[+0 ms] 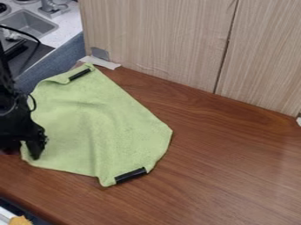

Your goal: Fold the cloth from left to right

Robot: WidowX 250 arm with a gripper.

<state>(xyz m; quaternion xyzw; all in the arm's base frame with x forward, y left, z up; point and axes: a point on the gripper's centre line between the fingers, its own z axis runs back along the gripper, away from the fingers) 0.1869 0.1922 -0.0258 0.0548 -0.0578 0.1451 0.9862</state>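
At the left edge of the camera view, the black gripper [23, 148] hangs low over the left edge of the cloth. Its fingers stand apart, one over the green and the other to the left of it. The light green cloth [100, 123] lies spread on the brown table, slightly wrinkled, with its top left border bent over. One black strip [80, 74] is at its upper corner and another black strip [130, 175] at its lower edge. The arm hides part of the cloth's left side.
Wood-grain panels [164, 39] rise behind the brown table [235, 162]. A toy sink [29, 24] stands at the upper left. White tape [99, 62] lies near the panel's corner, and an orange-yellow object [20, 220] sits at the bottom left.
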